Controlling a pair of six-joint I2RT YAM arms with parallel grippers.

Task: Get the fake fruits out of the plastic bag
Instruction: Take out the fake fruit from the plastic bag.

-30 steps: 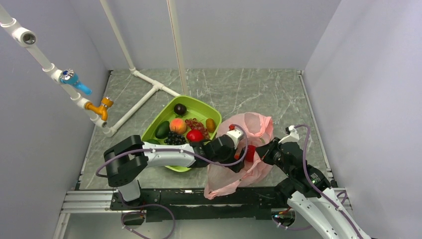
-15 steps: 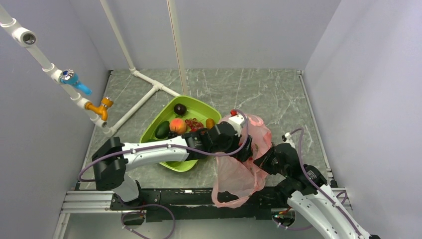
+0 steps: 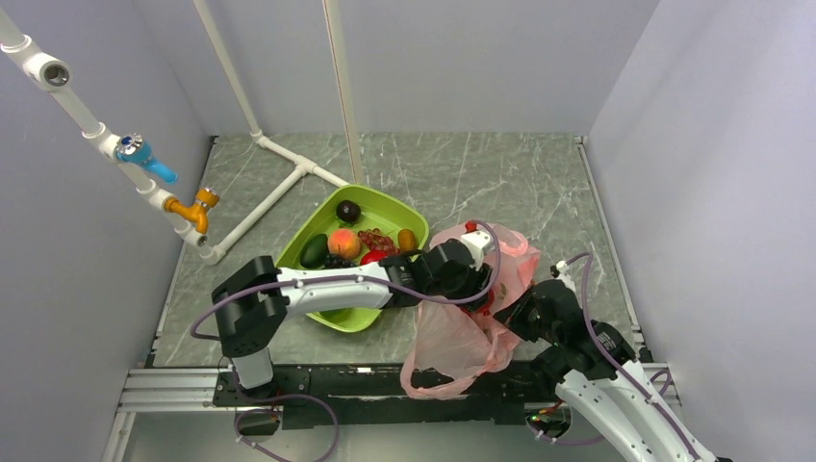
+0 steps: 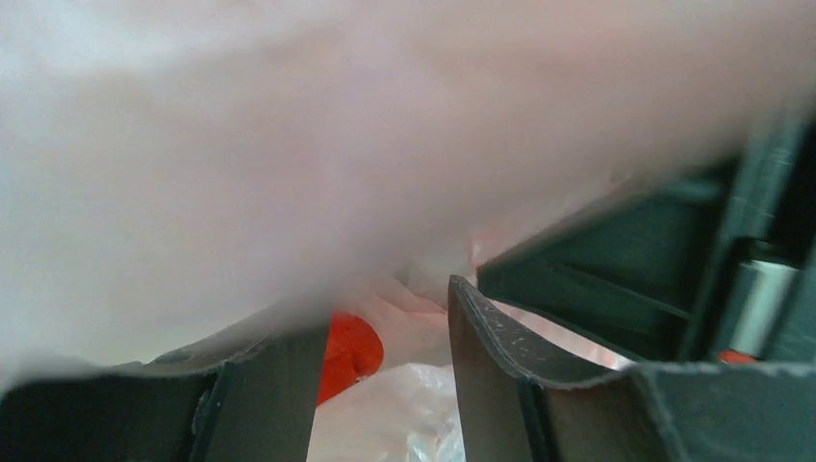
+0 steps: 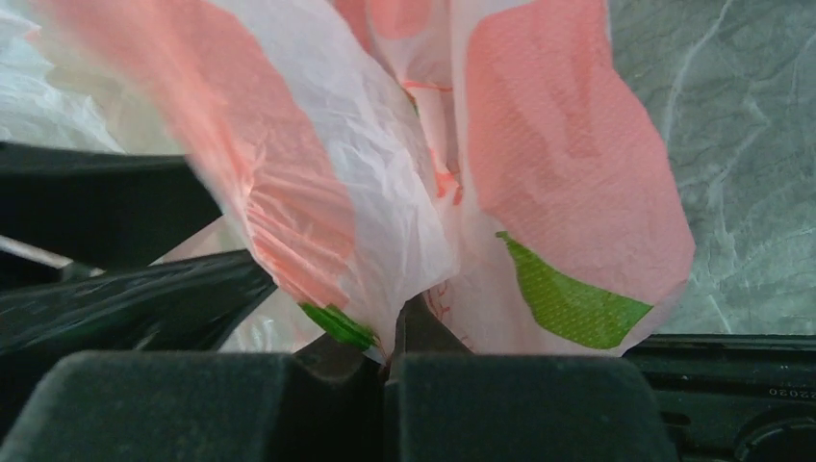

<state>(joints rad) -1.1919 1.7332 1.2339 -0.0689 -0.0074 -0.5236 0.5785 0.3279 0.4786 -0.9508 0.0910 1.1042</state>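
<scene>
The pink plastic bag (image 3: 462, 337) lies at the near middle, draped over the table's front edge. My right gripper (image 3: 515, 306) is shut on a fold of the bag (image 5: 404, 192), pinching it at the fingertips (image 5: 390, 358). My left gripper (image 3: 473, 287) reaches into the bag's mouth. In the left wrist view it (image 4: 385, 375) is open, with blurred bag film close over the lens. A red fruit (image 4: 348, 351) lies in the bag just past the left finger (image 4: 260, 404), not held. The same red shows in the top view (image 3: 484, 300).
The lime-green tray (image 3: 385, 206) stands left of the bag, under my left arm. It holds a dark round fruit (image 3: 348, 210), a peach (image 3: 344, 243), an avocado (image 3: 314, 251), red grapes (image 3: 377, 238) and a small orange fruit (image 3: 407, 239). White pipes (image 3: 279, 183) lie at the back left.
My left gripper has moved right and further into the bag's mouth. The right gripper has shifted slightly nearer, and the bag's lower part has swung toward the front edge.
</scene>
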